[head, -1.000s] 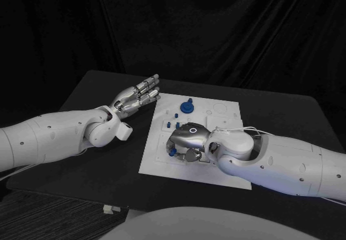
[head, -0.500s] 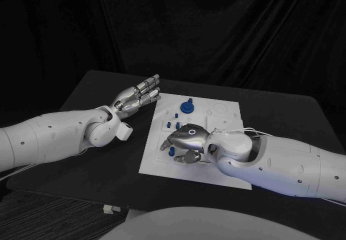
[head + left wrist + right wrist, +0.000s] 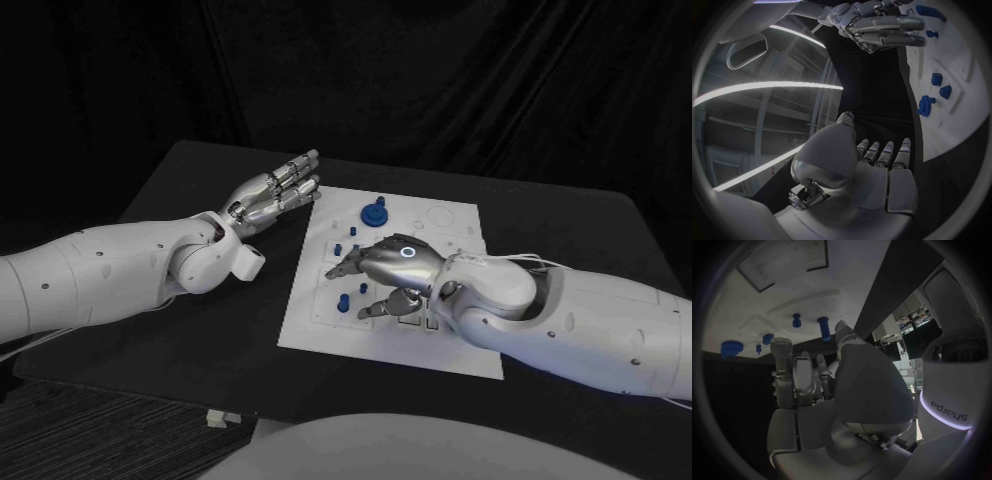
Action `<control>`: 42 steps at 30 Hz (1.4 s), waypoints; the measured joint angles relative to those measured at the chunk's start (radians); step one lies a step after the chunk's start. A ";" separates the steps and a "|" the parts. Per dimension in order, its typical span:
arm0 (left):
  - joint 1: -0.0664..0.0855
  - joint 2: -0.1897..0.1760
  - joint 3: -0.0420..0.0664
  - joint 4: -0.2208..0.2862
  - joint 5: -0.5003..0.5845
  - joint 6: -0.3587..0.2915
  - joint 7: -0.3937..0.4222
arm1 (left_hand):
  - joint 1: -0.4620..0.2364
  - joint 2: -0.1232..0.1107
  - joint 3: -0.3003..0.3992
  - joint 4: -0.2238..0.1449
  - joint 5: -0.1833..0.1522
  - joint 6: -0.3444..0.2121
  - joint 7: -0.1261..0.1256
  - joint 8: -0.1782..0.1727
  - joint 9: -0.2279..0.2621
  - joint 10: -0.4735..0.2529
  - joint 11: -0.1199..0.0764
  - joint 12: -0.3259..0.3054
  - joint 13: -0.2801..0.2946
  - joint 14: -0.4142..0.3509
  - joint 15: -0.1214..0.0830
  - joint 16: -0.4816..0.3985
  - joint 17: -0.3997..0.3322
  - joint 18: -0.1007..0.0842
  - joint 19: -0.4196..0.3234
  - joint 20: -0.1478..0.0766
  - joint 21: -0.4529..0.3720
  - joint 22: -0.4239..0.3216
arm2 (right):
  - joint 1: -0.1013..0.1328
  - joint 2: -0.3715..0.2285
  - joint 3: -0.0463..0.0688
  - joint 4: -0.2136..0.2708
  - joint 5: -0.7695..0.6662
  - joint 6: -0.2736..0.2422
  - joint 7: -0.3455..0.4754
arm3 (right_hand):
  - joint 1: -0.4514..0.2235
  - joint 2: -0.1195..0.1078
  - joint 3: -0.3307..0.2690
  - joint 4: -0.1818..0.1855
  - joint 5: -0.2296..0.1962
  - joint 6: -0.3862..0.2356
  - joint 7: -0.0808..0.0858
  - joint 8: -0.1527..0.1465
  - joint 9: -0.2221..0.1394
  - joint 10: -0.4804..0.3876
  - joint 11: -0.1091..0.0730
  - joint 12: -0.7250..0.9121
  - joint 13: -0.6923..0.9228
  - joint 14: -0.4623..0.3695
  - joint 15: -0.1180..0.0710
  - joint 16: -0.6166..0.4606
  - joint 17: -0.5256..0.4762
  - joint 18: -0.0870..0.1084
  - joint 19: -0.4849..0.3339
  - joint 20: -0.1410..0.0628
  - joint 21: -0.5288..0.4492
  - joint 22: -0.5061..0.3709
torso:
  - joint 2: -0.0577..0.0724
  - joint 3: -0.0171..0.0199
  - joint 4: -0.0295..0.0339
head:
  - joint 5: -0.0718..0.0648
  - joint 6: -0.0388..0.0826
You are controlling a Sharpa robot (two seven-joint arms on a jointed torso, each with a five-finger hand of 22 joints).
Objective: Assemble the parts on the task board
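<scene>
Silver right hand (image 3: 387,275) hovered empty, fingers spread, over blue pegs (image 3: 346,303); a careless descent risked toppling them.

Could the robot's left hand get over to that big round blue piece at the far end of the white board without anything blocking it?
Probably yes. The left hand hovers open beside the task board's far left corner, and the big round blue piece stands close by with only bare board between them. The right hand works nearer the middle, out of that path.
</scene>
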 measured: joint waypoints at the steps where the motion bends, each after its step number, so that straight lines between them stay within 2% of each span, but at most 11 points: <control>1: 0.000 0.000 0.000 0.000 0.000 0.000 0.000 | 0.002 -0.002 0.000 0.000 0.000 0.000 0.000 0.000 0.000 0.000 0.000 0.000 0.000 0.000 0.000 0.000 0.000 0.000 0.000 0.000 0.000 0.000 | 0.015 -0.018 0.000 0.010 0.015 -0.027 0.011 | -0.022 0.004 0.000 0.000 0.000 0.015 0.013 0.000 0.000 0.000 0.000 0.011 0.000 0.000 0.000 0.000 0.000 0.000 0.000 0.000 0.000 0.000 | 0.000 -0.0001 -0.0001 | 0.001 0.000; 8: 0.000 -0.001 0.000 -0.001 0.000 0.000 0.000 | 0.002 -0.002 0.000 0.000 0.000 0.000 0.000 0.000 0.000 0.000 0.000 0.000 0.000 0.000 0.000 0.000 0.000 0.000 0.000 0.000 0.000 0.000 | 0.111 -0.132 0.002 0.064 0.163 -0.173 0.097 | -0.049 0.104 0.017 -0.017 0.000 0.204 0.079 0.070 0.011 0.234 -0.050 0.273 0.089 -0.036 -0.021 -0.039 -0.070 0.000 -0.010 -0.010 -0.052 0.000 | -0.001 0.0000 -0.0012 | 0.002 0.000; 14: -0.001 -0.001 0.000 -0.004 0.000 0.000 0.000 | 0.002 -0.002 0.000 0.000 0.000 0.000 0.000 0.000 0.000 0.000 0.000 0.000 0.000 0.000 0.000 0.000 0.000 0.000 0.000 0.000 0.000 0.000 | 0.160 -0.224 0.002 0.084 0.313 -0.229 0.134 | -0.045 0.108 0.033 -0.033 0.017 0.263 0.079 0.090 0.022 0.278 -0.084 0.569 0.291 -0.060 -0.046 -0.081 -0.125 0.000 -0.034 -0.027 -0.141 0.000 | -0.001 0.0000 -0.0012 | -0.005 0.000; 15: -0.001 -0.001 0.000 -0.004 0.000 0.000 0.000 | 0.002 -0.002 0.000 0.000 0.000 0.000 0.000 0.000 0.000 0.000 0.000 0.000 0.000 0.000 0.000 0.000 0.000 0.000 0.000 0.000 0.000 0.000 | 0.163 -0.233 0.002 0.083 0.330 -0.229 0.132 | -0.045 0.108 0.033 -0.033 0.019 0.295 0.066 0.102 0.038 0.442 -0.113 0.831 0.782 -0.066 -0.061 -0.076 -0.098 0.000 -0.022 -0.039 -0.140 0.000 | -0.001 0.0000 -0.0012 | -0.006 0.000; 17: -0.001 0.000 0.000 -0.004 0.000 0.000 0.000 | 0.002 -0.002 0.000 0.000 0.000 0.000 0.000 0.000 0.000 0.000 0.000 0.000 0.000 0.000 0.000 0.000 0.000 0.000 0.000 0.000 0.000 0.000 | 0.167 -0.249 0.002 0.081 0.363 -0.217 0.117 | -0.064 0.126 0.033 -0.033 0.029 0.337 0.063 0.112 0.048 0.696 -0.118 1.043 1.130 0.029 -0.071 0.035 0.123 0.000 0.004 -0.051 -0.079 0.000 | -0.001 -0.0002 -0.0012 | -0.006 0.000; 20: -0.001 0.000 0.000 -0.005 0.000 0.000 0.000 | 0.002 -0.002 0.000 0.000 0.000 0.009 0.009 0.000 0.000 0.000 0.000 0.000 0.000 0.000 0.000 0.000 0.000 0.000 0.000 0.000 0.000 0.000 | 0.169 -0.264 0.002 0.074 0.387 -0.155 0.056 | -0.144 0.155 0.037 -0.010 0.045 0.432 0.029 0.162 0.087 0.879 -0.125 1.147 1.221 0.075 -0.072 0.177 0.178 -0.013 0.114 -0.061 0.164 0.000 | -0.002 -0.0012 -0.0012 | -0.008 0.000; 21: -0.001 0.000 0.000 -0.005 0.000 0.000 0.000 | 0.002 -0.002 0.000 0.000 0.000 0.009 0.009 0.000 0.000 0.000 0.000 0.000 0.000 0.000 0.000 0.000 0.000 0.000 0.000 0.000 0.000 0.000 | 0.170 -0.268 0.002 0.069 0.390 -0.113 0.016 | -0.261 0.137 0.037 -0.010 0.033 0.479 0.008 0.187 0.106 0.880 -0.135 1.147 1.221 0.065 -0.083 0.193 0.178 -0.079 0.158 -0.073 0.272 0.000 | -0.002 -0.0016 -0.0012 | -0.009 0.000; 24: -0.001 0.000 0.000 -0.005 0.000 0.000 0.000 | 0.002 -0.002 0.000 0.000 0.000 0.009 0.009 0.000 0.000 0.000 0.000 0.000 0.000 0.000 0.000 0.000 0.000 0.000 0.000 0.000 0.000 0.000 | 0.169 -0.272 0.001 0.060 0.384 0.014 -0.103 | -0.537 0.111 0.038 -0.010 0.023 0.562 -0.009 0.201 0.125 0.888 -0.170 1.147 1.221 0.077 -0.123 0.192 0.178 -0.078 0.207 -0.103 0.376 0.001 | -0.004 -0.0022 -0.0023 | -0.010 0.000; 29: -0.001 0.001 0.000 -0.006 0.000 0.000 0.000 | 0.002 -0.002 0.000 0.000 0.000 0.009 0.009 0.000 0.000 0.000 0.000 0.000 0.000 0.000 0.000 0.000 0.000 0.000 0.000 0.000 0.000 0.000 | 0.161 -0.271 0.000 0.053 0.336 0.198 -0.281 | -0.538 0.110 0.038 -0.009 0.038 0.644 -0.033 0.211 0.148 0.877 -0.184 1.147 1.221 0.062 -0.141 0.192 0.178 -0.078 0.213 -0.123 0.423 0.001 | -0.004 -0.0028 -0.0031 | -0.016 0.000; 32: -0.001 0.003 0.000 -0.006 0.000 0.001 0.000 | 0.002 -0.002 0.000 0.000 0.000 0.009 0.009 0.000 0.000 0.000 0.000 0.000 0.000 0.000 0.000 0.000 0.000 0.000 0.000 0.000 0.000 0.000 | 0.157 -0.266 0.000 0.048 0.308 0.275 -0.363 | -0.582 0.154 0.072 -0.011 0.093 0.745 -0.068 0.259 0.184 0.883 -0.215 1.147 1.221 0.074 -0.152 0.192 0.178 -0.078 0.198 -0.138 0.422 0.001 | -0.004 -0.0027 -0.0033 | -0.020 0.000; 42: -0.004 0.003 0.000 -0.007 0.000 0.004 0.000 | 0.002 -0.002 0.000 0.000 0.000 0.009 0.009 0.000 0.000 -0.007 0.007 0.000 0.000 0.000 0.000 0.000 0.000 0.000 0.000 0.000 0.000 0.000 | 0.143 -0.251 0.001 0.037 0.272 0.435 -0.530 | -0.594 0.166 0.072 -0.011 0.106 0.758 -0.071 0.264 0.200 0.873 -0.225 1.147 1.221 0.077 -0.170 0.192 0.178 -0.078 0.202 -0.149 0.422 0.001 | -0.002 -0.0022 -0.0030 | -0.021 0.000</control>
